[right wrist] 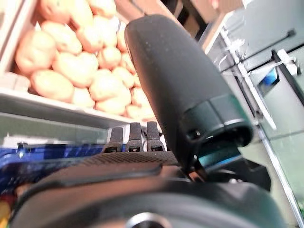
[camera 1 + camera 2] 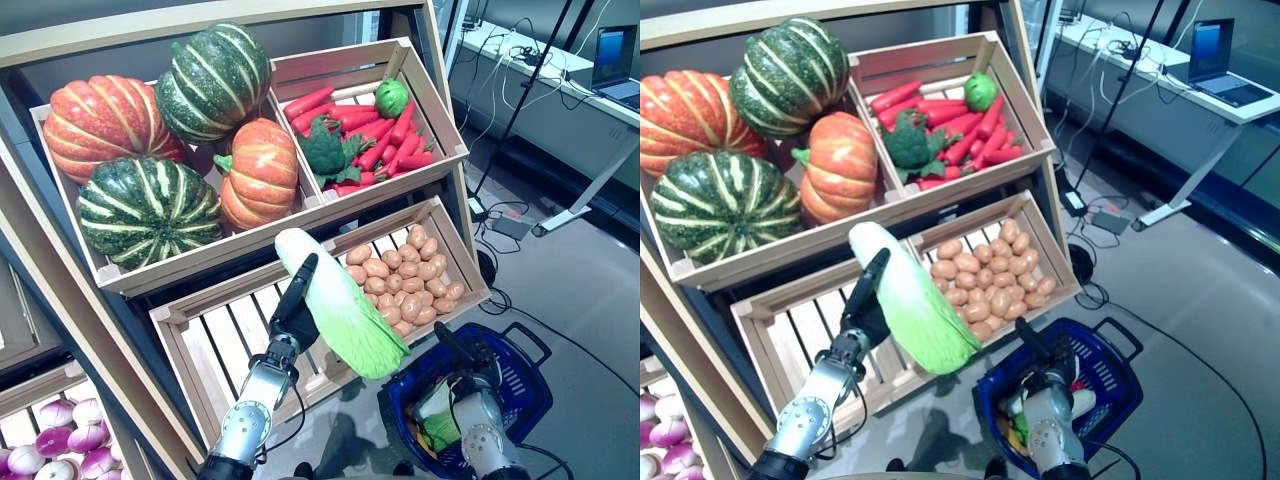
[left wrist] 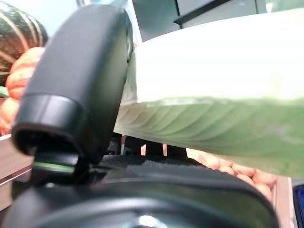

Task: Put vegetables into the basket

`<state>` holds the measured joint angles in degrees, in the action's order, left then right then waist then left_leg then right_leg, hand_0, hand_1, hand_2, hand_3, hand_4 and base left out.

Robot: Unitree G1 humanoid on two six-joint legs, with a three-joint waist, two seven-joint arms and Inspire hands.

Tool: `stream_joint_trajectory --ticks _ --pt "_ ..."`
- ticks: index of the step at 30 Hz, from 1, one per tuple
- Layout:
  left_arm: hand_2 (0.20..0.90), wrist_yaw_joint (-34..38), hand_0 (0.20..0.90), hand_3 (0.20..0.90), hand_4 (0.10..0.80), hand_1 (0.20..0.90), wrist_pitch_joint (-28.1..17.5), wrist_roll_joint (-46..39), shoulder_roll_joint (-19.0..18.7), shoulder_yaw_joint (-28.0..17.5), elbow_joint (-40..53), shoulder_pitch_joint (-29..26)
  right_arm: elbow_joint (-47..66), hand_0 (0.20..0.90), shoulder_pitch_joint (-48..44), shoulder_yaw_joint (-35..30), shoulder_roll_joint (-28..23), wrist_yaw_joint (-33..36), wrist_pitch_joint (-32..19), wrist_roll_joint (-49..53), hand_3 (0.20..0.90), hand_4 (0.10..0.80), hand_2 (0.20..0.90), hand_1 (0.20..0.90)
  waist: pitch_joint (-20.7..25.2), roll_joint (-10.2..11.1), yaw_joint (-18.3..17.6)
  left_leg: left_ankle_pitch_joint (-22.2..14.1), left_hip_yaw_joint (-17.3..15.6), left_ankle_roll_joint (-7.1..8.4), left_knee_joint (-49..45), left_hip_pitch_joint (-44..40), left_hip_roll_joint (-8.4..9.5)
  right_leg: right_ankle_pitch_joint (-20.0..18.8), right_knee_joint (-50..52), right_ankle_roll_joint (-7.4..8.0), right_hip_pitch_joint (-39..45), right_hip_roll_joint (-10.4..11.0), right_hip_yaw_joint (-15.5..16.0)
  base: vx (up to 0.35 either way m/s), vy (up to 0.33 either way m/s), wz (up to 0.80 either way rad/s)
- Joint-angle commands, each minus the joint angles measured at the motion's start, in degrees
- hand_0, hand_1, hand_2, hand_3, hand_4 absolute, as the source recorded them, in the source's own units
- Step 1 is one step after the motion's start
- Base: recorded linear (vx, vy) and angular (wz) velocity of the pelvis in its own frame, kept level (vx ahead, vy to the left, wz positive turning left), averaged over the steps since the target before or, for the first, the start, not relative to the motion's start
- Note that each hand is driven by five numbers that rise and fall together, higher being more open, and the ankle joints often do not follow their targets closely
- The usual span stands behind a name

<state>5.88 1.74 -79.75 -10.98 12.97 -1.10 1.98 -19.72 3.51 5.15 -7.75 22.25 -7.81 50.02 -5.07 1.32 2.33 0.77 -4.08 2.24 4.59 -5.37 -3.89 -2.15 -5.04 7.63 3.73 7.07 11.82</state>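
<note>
A slanted wooden produce shelf (image 2: 130, 285) fills the left and centre of the frame. Its upper left crate holds large striped green and orange pumpkins (image 2: 150, 205). The upper right crate holds red carrots with green broccoli (image 2: 372, 135). The lower right crate is full of small brown potatoes (image 2: 400, 280), and the slatted crate (image 2: 225, 345) beside it, lower centre, is bare.

In front of that bare crate, the long pale-white and green napa cabbage (image 2: 335, 300) hangs in the air, leafy end pointing down to the right. The left hand (image 2: 296, 312) holds it, dark fingers and thumb curled round its pale stem half.

At lower right sits the blue plastic shopping basket (image 2: 520, 385) on the floor, some green and white items already inside. The right hand (image 2: 462, 358) is at the basket's near rim; its fingers stand wide open.
</note>
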Motion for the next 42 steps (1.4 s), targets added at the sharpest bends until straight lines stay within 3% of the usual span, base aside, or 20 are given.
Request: stream_joint_trajectory --ticks 1,7,11,32,42 --pt "0.300 -1.88 0.300 0.300 0.400 0.300 0.66 4.84 -2.28 -2.27 7.85 -4.13 10.53 0.900 -2.72 -1.71 -5.15 -13.24 2.85 -0.85 0.900 0.800 0.900 0.900 2.79 1.96 0.44 1.04 0.12 -2.17 -0.33 2.00 2.01 -4.74 0.85 -0.45 -0.15 3.02 2.15 0.000 0.000 0.00" --pt "0.300 -2.63 0.300 0.300 0.400 0.300 1.64 11.87 -4.98 -4.04 7.98 -3.93 19.38 0.900 -1.83 -0.12 -11.85 -27.96 12.43 2.41 0.900 0.800 0.900 0.900 2.88 2.74 0.29 1.27 -0.14 -1.91 -0.39 2.36 1.94 -4.63 0.82 -0.11 -0.56 2.93 2.29 0.000 0.000 0.00" --pt "0.300 -3.80 0.300 0.300 0.400 0.300 0.69 13.88 -6.05 -3.41 6.98 -4.46 23.14 0.900 -2.31 2.15 -15.67 -33.98 16.36 4.20 0.900 0.800 0.900 0.900 2.99 3.14 0.25 1.39 -0.39 -1.75 -0.31 2.43 1.85 -4.64 0.70 -0.01 -0.59 2.87 2.36 0.000 0.000 0.00" --pt "0.300 -5.19 0.300 0.300 0.400 0.300 -2.48 21.72 -10.22 0.49 7.06 -5.59 26.68 0.900 -4.07 12.64 -23.54 -50.49 27.38 -2.97 0.900 0.800 0.900 0.900 3.38 3.55 1.49 2.11 0.71 -1.06 0.01 2.64 1.62 -4.70 0.41 0.08 -0.16 3.00 2.72 0.002 -0.001 0.01" --pt "0.300 -7.73 0.300 0.300 0.400 0.300 -2.08 24.01 -11.74 0.89 7.02 -5.00 25.63 0.900 -3.45 11.69 -26.87 -55.00 27.68 -3.80 0.900 0.800 0.900 0.900 3.31 3.69 1.50 2.32 0.89 -0.77 0.13 2.68 1.36 -4.68 0.38 0.18 -0.10 2.91 2.68 0.000 0.000 0.00"
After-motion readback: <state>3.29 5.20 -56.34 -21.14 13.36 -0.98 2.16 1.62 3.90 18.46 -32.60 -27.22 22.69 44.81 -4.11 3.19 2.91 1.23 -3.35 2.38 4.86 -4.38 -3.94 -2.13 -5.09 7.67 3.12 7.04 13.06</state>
